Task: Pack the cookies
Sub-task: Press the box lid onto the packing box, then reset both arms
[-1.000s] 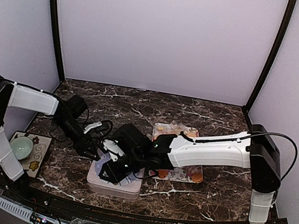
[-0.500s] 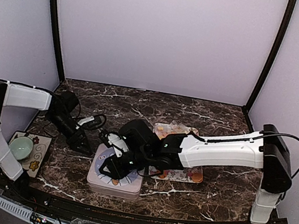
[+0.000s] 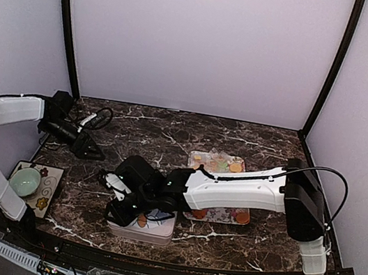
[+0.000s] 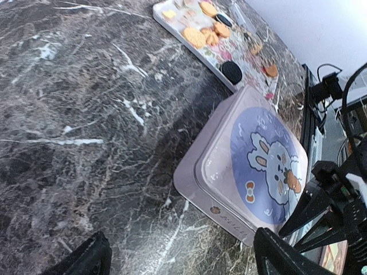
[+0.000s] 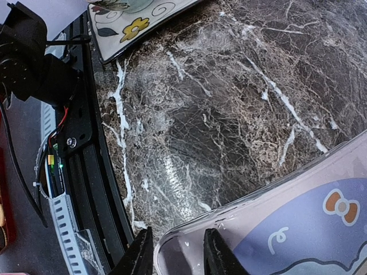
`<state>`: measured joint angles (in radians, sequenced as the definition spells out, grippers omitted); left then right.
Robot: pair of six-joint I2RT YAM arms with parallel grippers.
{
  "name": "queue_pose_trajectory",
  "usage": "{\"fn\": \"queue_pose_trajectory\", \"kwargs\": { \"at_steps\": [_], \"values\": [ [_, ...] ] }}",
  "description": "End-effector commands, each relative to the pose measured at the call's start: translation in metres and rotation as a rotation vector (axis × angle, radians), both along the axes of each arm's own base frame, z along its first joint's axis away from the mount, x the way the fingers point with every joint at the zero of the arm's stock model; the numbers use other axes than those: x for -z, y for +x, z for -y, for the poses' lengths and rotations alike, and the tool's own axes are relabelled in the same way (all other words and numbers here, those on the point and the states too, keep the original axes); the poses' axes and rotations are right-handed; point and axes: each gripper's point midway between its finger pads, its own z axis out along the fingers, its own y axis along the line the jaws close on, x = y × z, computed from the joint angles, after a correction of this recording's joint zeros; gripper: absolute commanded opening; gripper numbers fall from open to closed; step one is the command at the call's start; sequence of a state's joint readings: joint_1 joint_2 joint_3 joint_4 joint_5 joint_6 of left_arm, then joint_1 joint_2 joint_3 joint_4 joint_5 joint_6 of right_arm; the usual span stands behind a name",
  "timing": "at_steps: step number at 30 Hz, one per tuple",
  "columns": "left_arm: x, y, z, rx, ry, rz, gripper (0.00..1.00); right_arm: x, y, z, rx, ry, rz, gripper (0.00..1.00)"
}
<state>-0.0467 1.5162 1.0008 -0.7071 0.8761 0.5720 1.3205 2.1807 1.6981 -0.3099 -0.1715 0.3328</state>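
While cookies (image 4: 198, 36) dot the tray (image 4: 243, 57), a lid (image 4: 258, 154) covers the tin (image 4: 198, 192).

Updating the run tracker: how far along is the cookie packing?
Done: nothing visibly packed; the cookies lie on the tray and the tin has its lid on. In hand: the right tool straddles a lid corner, grip unclear; the left tool is open, empty, off to the side. Remaining: open the tin, move cookies, close.
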Motion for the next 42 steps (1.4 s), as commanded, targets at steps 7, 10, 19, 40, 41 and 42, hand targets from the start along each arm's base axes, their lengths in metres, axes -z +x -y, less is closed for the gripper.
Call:
{"fn": "queue_pose_trajectory", "kwargs": {
  "at_steps": [7,10,19,40,41,42],
  "values": [
    [-0.044,0.035,-0.018,-0.131,-0.101,0.065,0.89,0.081,0.003,0.059,0.025,-0.326,0.049,0.30],
    [-0.042,0.039,-0.021,-0.160,-0.091,0.082,0.92,0.045,0.014,0.049,0.042,-0.263,0.090,0.39],
    [-0.041,0.062,-0.033,-0.254,-0.040,0.148,0.99,-0.165,0.059,0.033,0.171,0.238,0.134,1.00],
    [0.017,0.139,-0.106,-0.674,0.219,0.432,0.99,-0.167,0.178,0.549,1.707,0.279,1.072,1.00],
    [0.021,0.140,-0.110,-0.692,0.234,0.459,0.99,-0.157,0.174,0.562,1.731,0.228,1.091,1.00],
    [0.030,0.138,-0.114,-0.707,0.248,0.469,0.99,-0.148,0.173,0.576,1.770,0.172,1.096,1.00]
  ]
}}
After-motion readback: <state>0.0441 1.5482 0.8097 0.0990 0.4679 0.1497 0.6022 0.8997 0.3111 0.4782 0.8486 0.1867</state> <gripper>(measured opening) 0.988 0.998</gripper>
